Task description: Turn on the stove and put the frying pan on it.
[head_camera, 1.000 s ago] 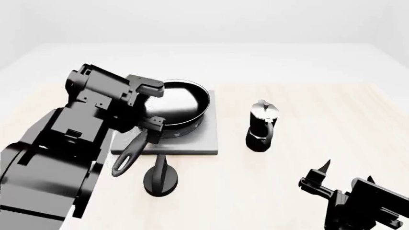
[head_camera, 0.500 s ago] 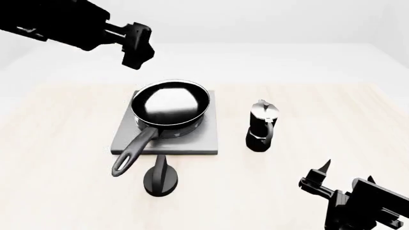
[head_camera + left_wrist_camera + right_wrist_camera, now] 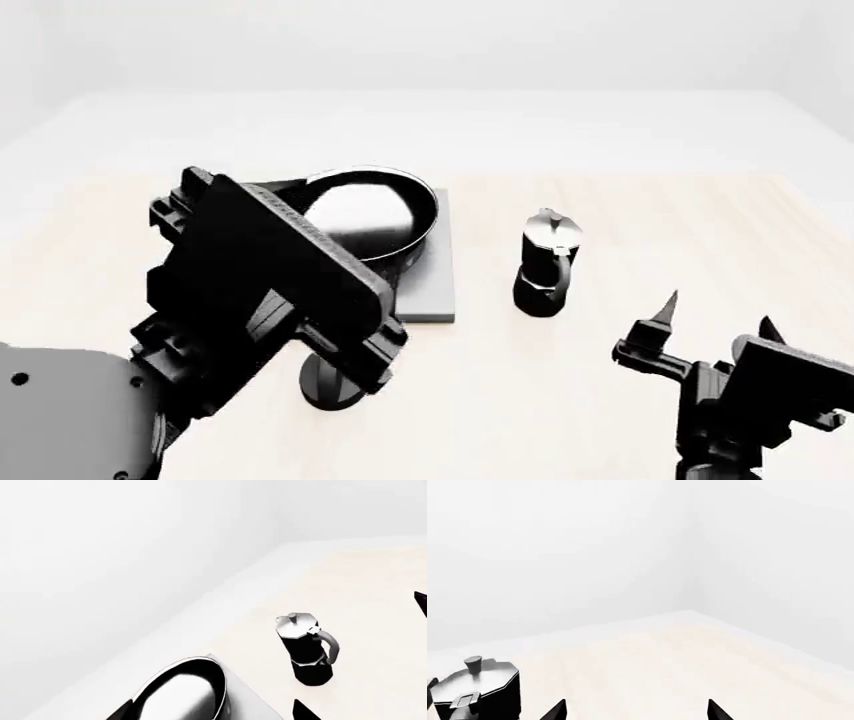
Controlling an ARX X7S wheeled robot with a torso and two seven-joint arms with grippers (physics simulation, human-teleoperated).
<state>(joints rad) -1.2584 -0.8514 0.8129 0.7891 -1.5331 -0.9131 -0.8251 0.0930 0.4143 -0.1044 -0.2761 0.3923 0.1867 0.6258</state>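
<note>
The frying pan [image 3: 376,212] sits on the grey hotplate [image 3: 434,285]; my left arm [image 3: 267,270] hides its handle in the head view. The black knob [image 3: 320,393] stands in front of the hotplate, partly behind that arm. In the left wrist view my left gripper [image 3: 210,715] is open and empty, above the near side of the pan [image 3: 180,692] and hotplate [image 3: 257,707]. My right gripper [image 3: 714,318] is open and empty at the front right; in the right wrist view [image 3: 637,712] its tips frame only bare table.
A black-and-silver moka pot [image 3: 547,262] stands right of the hotplate, between it and my right gripper. It also shows in the left wrist view [image 3: 307,647] and the right wrist view [image 3: 477,690]. The pale wooden table reaches to white walls.
My left arm, raised high at the upper left half a second ago, has come back down in front of the pan. My right gripper has risen slightly. The pan stays on the hotplate.
</note>
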